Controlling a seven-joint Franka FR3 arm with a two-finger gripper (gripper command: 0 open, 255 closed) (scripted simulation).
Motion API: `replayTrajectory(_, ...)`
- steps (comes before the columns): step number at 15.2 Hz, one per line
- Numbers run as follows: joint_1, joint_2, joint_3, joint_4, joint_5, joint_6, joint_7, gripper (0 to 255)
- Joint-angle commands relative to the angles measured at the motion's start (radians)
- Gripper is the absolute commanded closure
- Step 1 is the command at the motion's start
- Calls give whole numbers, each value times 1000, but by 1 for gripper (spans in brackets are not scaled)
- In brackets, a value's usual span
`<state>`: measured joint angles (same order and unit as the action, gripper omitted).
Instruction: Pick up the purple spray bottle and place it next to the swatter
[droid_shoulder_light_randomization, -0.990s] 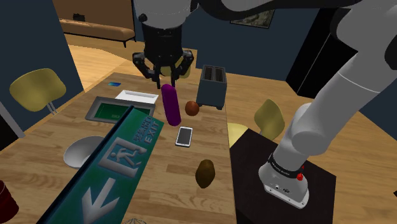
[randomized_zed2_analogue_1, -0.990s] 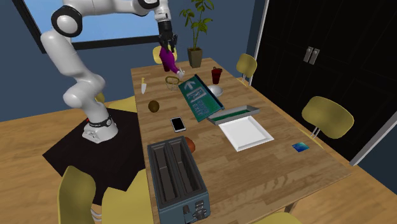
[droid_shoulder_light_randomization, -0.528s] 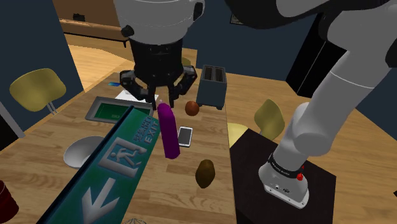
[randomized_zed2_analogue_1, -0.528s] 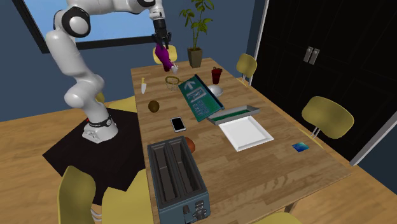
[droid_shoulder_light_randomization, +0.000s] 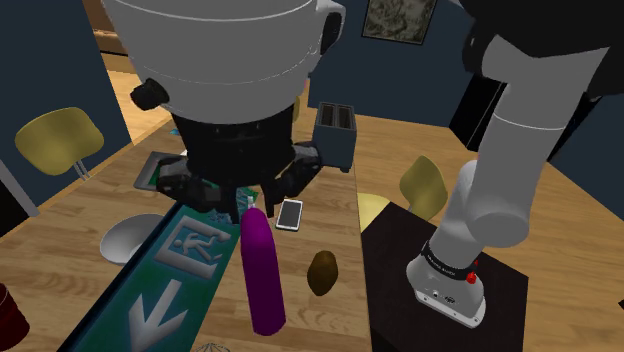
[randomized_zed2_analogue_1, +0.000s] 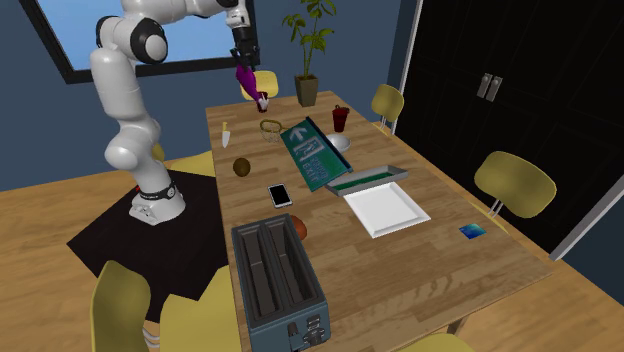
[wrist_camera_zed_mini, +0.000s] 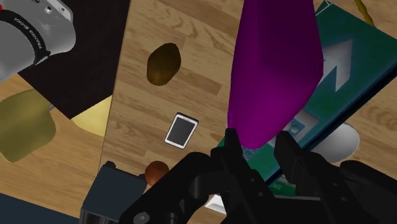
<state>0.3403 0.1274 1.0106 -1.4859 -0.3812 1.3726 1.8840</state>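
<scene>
The purple spray bottle (droid_shoulder_light_randomization: 262, 275) hangs in the air, clasped at its top by my gripper (droid_shoulder_light_randomization: 250, 198), which is shut on it. From the second exterior view the gripper (randomized_zed2_analogue_1: 243, 60) holds the bottle (randomized_zed2_analogue_1: 250, 85) tilted, high above the far end of the wooden table (randomized_zed2_analogue_1: 440, 260). In the wrist view the bottle (wrist_camera_zed_mini: 273, 70) stretches away from the gripper (wrist_camera_zed_mini: 257, 145) over the table. A small pale thing with a yellow handle, likely the swatter (randomized_zed2_analogue_1: 227, 132), lies near the table's far left corner.
Below the bottle lie a green exit sign (droid_shoulder_light_randomization: 165, 290), a phone (droid_shoulder_light_randomization: 289, 213) and a brown lump (droid_shoulder_light_randomization: 322, 272). A toaster (randomized_zed2_analogue_1: 280, 280), a white tray (randomized_zed2_analogue_1: 385, 208), a green-lined tray (randomized_zed2_analogue_1: 365, 180), a bowl (droid_shoulder_light_randomization: 130, 238) and a red cup (randomized_zed2_analogue_1: 340, 118) stand about. Yellow chairs ring the table.
My gripper has carried the bottle along the table toward the shoulder camera, which is up and slightly left in the second exterior view. Its grip has not changed.
</scene>
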Motion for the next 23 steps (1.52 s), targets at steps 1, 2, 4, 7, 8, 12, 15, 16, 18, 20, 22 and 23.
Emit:
replayTrajectory(1, 5, 4, 2, -18, -1, 17, 16, 255)
replayTrajectory(2, 0, -2, 1, -37, 4, 32, 17, 255)
replayTrajectory(4, -9, -12, 0, -72, 13, 63, 18, 255)
replayTrajectory(7, -19, -25, -2, -122, 23, 106, 22, 255)
replayTrajectory(8, -22, -28, -3, -137, 26, 121, 23, 255)
replayTrajectory(12, -30, -37, -5, -197, 32, 175, 32, 255)
replayTrajectory(15, -34, -39, -7, -238, 33, 215, 40, 255)
replayTrajectory(16, -34, -39, -7, -252, 33, 228, 44, 255)
replayTrajectory(18, -36, -37, -8, -277, 31, 253, 51, 255)
replayTrajectory(20, -36, -34, -9, -301, 28, 277, 59, 255)
replayTrajectory(22, -36, -30, -10, -324, 23, 301, 68, 255)
replayTrajectory(23, -36, -27, -10, -336, 20, 313, 73, 255)
